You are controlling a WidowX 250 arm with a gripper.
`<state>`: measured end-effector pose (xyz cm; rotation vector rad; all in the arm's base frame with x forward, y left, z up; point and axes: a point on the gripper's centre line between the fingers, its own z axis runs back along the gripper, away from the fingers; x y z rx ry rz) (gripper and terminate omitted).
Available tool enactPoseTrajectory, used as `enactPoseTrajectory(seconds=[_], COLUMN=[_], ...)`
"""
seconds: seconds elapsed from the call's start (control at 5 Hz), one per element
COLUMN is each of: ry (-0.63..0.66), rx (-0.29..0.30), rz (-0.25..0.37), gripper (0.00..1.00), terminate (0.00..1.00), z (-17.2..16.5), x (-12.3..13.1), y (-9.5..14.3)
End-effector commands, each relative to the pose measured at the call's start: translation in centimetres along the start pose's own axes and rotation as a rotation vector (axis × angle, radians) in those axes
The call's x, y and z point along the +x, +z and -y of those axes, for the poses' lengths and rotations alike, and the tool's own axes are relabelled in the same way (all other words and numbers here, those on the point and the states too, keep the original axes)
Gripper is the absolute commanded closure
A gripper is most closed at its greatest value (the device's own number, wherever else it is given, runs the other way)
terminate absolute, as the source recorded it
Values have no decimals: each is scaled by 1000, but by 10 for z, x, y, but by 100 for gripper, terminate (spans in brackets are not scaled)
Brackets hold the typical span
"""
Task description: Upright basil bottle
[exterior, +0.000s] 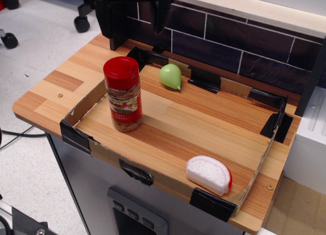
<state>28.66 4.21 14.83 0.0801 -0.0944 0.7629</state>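
The basil bottle [123, 93] stands upright on its base at the left end of the wooden tray [204, 123]. It is a clear jar with a wide red cap, a red-white-green label and brownish contents. My black gripper [133, 19] is high above and behind the bottle at the top edge of the view, well clear of it. Its fingers [159, 16] hang down spread apart, open and empty.
A green pear-shaped toy [171, 76] lies at the tray's back. A white and red wedge-shaped toy [209, 174] lies near the front right corner. Low cardboard walls with black tape [76, 136] edge the tray. A dark tiled wall [244, 41] stands behind.
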Motion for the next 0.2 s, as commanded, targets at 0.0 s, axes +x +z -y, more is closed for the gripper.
enactPoseTrajectory(seconds=[0.0], ry=[11], rx=[-34], rz=[53], gripper=[0], terminate=[100], z=[3], x=[2], y=[18])
